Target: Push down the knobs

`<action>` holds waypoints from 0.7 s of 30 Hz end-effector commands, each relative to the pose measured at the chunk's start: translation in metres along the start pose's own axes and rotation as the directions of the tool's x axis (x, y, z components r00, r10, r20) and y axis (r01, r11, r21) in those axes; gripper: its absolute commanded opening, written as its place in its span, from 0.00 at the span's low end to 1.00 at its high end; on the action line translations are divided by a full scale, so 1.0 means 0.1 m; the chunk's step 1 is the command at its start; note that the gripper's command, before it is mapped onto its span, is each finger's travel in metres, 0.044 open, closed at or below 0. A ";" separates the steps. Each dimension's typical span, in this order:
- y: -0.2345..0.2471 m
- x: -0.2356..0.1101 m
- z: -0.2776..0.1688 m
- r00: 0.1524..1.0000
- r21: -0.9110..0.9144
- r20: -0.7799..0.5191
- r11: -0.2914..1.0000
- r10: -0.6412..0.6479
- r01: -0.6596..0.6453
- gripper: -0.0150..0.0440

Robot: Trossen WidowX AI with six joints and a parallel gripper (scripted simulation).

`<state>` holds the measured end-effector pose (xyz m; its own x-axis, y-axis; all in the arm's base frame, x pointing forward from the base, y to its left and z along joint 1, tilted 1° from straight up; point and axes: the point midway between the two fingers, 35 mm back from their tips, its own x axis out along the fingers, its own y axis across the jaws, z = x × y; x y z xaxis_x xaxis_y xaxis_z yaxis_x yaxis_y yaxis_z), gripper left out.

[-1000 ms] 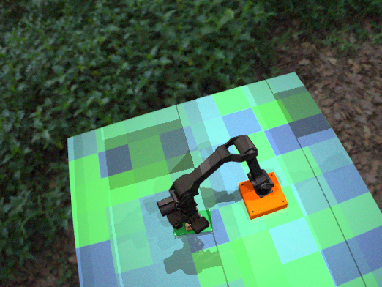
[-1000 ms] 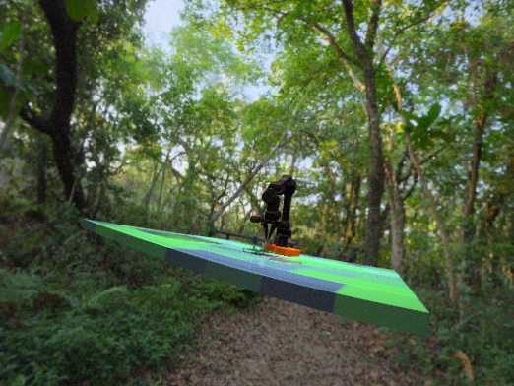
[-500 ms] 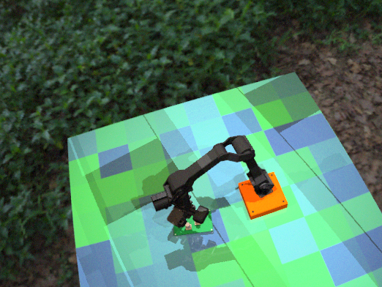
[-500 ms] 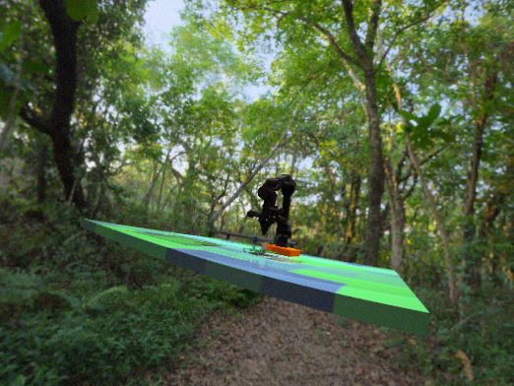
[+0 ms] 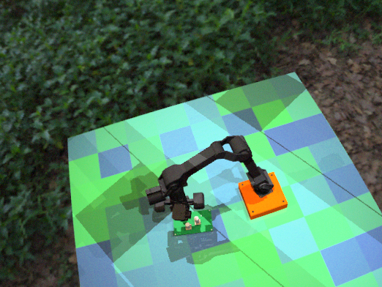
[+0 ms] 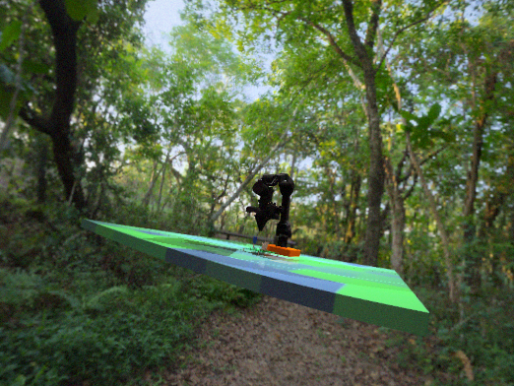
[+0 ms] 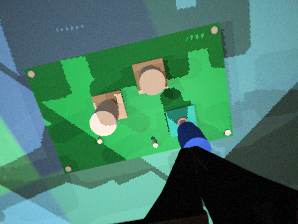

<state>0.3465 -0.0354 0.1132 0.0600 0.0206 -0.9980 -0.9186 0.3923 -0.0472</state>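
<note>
— Where's the board sitting?

— The green circuit board (image 5: 203,220) is standing to the left of the orange base (image 5: 279,205), with both tan knobs (image 7: 103,121) (image 7: 152,80) showing. The gripper (image 7: 200,165) is hanging above it, fingers pinched together, gripping nothing.

— How should it be handling those knobs?

— Gently, I'd guess. They're looking small and rigid on fragile parts, so pressing straight down on each flat top seems safest.

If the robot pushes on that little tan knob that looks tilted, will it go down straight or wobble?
The knob only looks tilted; it stands upright above its square base, so a push should send it down straight. Its rounded top probably lets the shut jaws slip. The other knob looks upright too, so it would likely go down straight as well.
</note>
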 end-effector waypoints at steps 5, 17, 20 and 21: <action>-0.07 -0.10 -0.10 1.000 -0.283 -0.009 0.959 0.009 -0.011 0.25; -0.10 -0.15 -0.15 1.000 -0.425 -0.012 0.905 0.014 -0.018 0.25; -0.10 -0.02 -0.15 1.000 -0.425 -0.012 0.905 0.014 -0.018 0.25; -0.10 0.03 -0.15 1.000 -0.425 -0.012 0.905 0.014 -0.018 0.25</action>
<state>0.3511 -0.0525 0.1228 0.0512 0.0175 -0.9985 -0.9984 -0.0246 -0.0517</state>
